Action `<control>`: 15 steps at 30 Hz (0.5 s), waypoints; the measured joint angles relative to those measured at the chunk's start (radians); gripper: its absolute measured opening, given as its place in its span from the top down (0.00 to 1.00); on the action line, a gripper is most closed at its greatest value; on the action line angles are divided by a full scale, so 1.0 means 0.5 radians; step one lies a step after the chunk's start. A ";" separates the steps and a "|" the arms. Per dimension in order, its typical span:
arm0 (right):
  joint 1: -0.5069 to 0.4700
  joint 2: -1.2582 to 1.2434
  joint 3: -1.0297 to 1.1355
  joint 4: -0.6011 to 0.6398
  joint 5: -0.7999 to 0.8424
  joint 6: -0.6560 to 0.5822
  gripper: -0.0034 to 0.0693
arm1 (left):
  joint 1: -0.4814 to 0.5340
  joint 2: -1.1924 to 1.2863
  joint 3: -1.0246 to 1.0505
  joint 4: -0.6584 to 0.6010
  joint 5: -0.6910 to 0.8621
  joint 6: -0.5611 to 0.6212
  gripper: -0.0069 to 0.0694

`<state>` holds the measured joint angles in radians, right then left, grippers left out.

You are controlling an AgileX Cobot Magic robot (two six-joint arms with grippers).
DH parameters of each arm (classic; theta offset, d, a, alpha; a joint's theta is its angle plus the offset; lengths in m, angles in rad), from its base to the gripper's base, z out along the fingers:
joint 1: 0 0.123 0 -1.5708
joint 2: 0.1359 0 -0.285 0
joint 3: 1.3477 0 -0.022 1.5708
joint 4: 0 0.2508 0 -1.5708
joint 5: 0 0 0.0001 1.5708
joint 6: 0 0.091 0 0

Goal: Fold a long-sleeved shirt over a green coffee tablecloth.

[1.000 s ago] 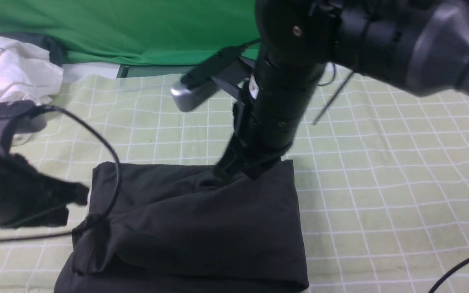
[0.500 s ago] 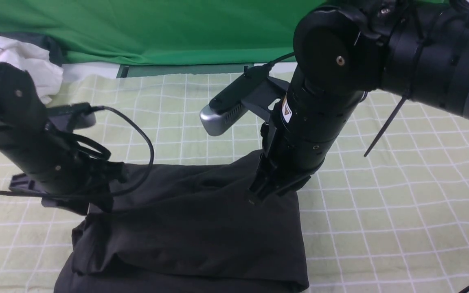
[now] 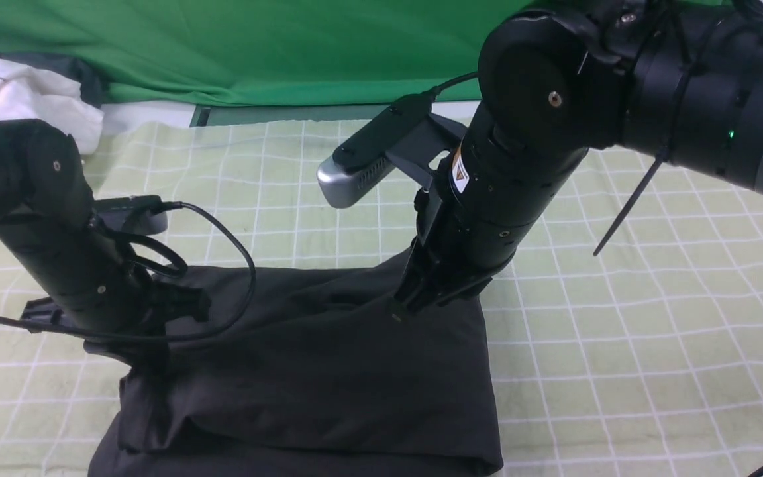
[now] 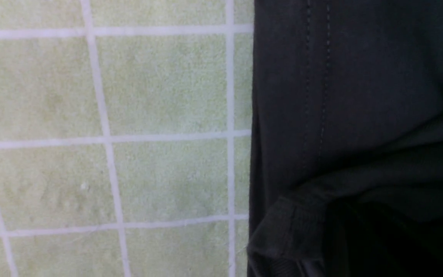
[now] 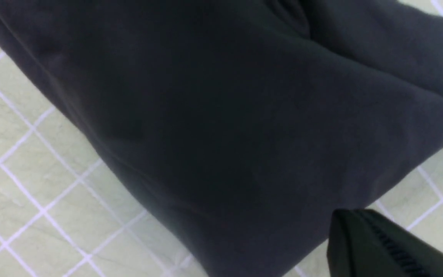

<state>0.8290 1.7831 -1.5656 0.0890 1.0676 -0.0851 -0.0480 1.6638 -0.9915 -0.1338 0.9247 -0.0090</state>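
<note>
Front view: the long-sleeved shirt (image 3: 315, 371) lies on the green coffee tablecloth (image 3: 620, 318) as a compact dark block, several layers thick, with a doubled edge showing along its near side. So most of the folding looks done. The far edge is not flat — at the far right corner the cloth rises in a peak to the right gripper (image 3: 400, 310), which is clenched on that fabric. The left gripper (image 3: 156, 351) sits low at the middle of the left edge, closed; whether it has cloth pinched there I cannot tell, its tips being hidden against the black fabric. A white garment (image 3: 24, 106) lies apart at the far left, before the plain green backdrop (image 3: 222, 46).

Left wrist view: a stitched hem of the shirt (image 4: 321, 96) runs straight beside the bare tablecloth (image 4: 110, 134), with a ribbed cuff or band bunched in one corner. No fingers show.

Right wrist view: a broad, smooth slope of shirt (image 5: 225, 134) hangs taut over the tablecloth (image 5: 33, 173) — lifted, not laid.

Judged from this, what is left is one last fold of the far edge toward the near side, or setting it down and smoothing it.
</note>
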 joint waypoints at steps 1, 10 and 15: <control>0.000 0.000 0.000 0.000 -0.009 0.000 0.96 | 0.001 -0.021 0.000 0.008 0.007 0.004 0.88; 0.000 0.000 0.000 0.000 -0.077 0.000 0.96 | 0.001 -0.332 0.000 0.104 0.109 0.018 0.88; 0.000 0.003 0.000 0.000 -0.113 0.000 0.96 | 0.001 -0.424 0.000 0.176 0.130 0.018 0.88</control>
<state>0.8290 1.7845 -1.5656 0.0890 1.0113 -0.0851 -0.0477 1.4519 -0.9915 -0.0460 0.9897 0.0000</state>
